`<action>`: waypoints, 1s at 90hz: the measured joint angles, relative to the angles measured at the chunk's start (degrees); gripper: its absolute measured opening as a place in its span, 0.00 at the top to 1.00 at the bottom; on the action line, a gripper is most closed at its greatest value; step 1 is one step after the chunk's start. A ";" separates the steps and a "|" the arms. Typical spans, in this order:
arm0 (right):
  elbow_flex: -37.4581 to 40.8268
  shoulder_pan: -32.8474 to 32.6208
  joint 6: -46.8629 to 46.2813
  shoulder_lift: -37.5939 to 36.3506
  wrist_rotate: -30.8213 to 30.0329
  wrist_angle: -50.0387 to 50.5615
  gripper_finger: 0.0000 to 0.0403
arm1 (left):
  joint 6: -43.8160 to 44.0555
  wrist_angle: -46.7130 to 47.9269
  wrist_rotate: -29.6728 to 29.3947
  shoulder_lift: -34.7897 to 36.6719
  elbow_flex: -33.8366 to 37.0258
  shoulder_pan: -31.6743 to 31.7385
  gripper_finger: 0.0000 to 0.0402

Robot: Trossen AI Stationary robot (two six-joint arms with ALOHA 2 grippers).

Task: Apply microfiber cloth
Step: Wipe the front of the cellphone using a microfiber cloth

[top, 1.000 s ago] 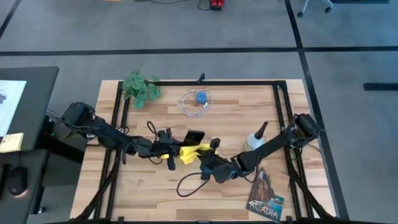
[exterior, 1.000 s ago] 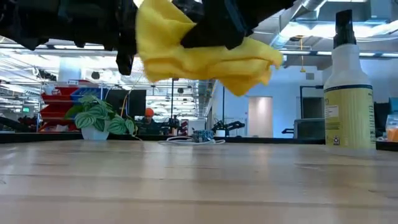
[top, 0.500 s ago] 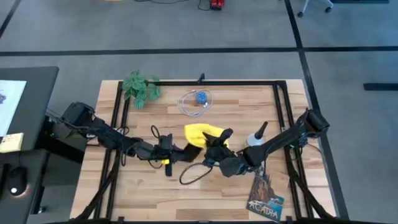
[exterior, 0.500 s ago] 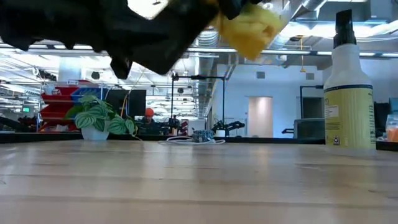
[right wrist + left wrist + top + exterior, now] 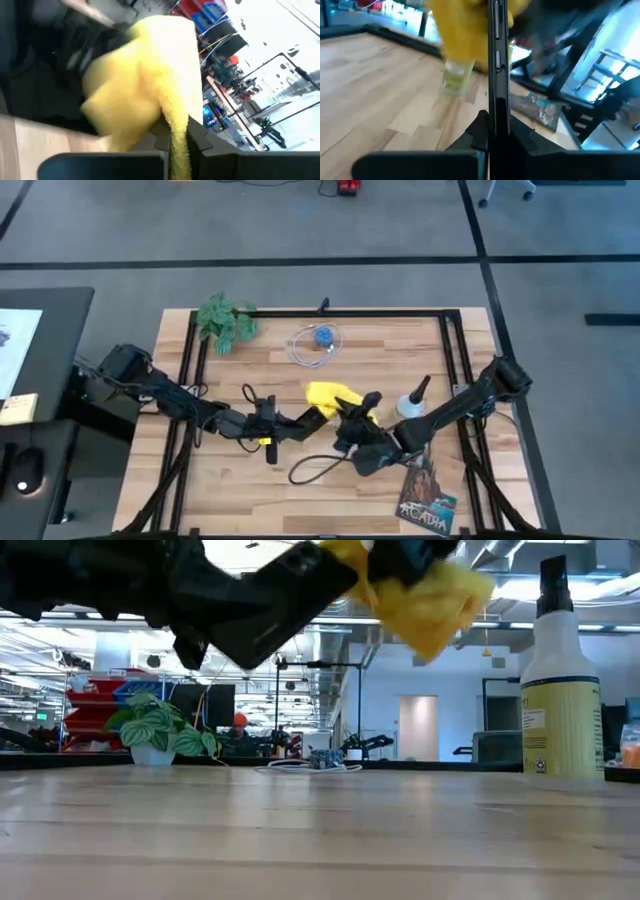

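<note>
Two dark jointed arms with looping black cables, black-fingered tools.

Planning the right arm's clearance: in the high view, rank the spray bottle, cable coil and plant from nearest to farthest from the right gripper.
From the right gripper:
1. Spray bottle, just to its right.
2. Cable coil, toward the table's back.
3. Plant, back-left corner.

Microfiber cloth (image 5: 425, 595) and arms are cut off at the low view's top.

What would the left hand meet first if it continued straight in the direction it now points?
Probably the microfiber cloth in the right hand; it lies just past the smartphone that the left hand holds.
</note>
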State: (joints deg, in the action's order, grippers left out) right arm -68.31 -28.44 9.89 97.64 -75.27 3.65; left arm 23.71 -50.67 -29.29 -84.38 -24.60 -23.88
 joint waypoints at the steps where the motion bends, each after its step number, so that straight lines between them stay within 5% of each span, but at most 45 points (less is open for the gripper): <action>1: 0.00 -0.13 0.00 -0.22 -0.03 0.04 1.00 | 0.03 0.16 -0.32 0.00 0.00 0.00 0.97; 9: 0.08 -1.59 -1.78 -1.82 1.53 0.44 1.00 | 0.52 1.01 -2.56 0.00 0.00 0.05 0.97; 34: 0.02 -1.67 -5.44 0.80 22.46 -7.28 1.00 | 0.14 -0.50 -3.31 -0.01 0.02 0.13 0.97; 48: 0.04 0.68 0.46 5.98 19.22 -15.17 1.00 | -0.02 -1.30 -3.28 -0.04 0.02 -0.20 0.97; 66: 0.07 0.37 9.92 6.51 0.34 -21.42 1.00 | 0.10 -1.19 -3.59 -0.04 0.07 -0.98 0.97; 90: 0.02 0.13 4.70 7.48 15.86 -21.47 1.00 | -0.52 -2.48 -4.06 -0.11 0.11 -0.92 0.97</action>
State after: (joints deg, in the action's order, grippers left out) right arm -68.29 -28.32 14.59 105.12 -59.42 -17.81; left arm 23.18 -53.15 -33.35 -84.49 -24.49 -24.80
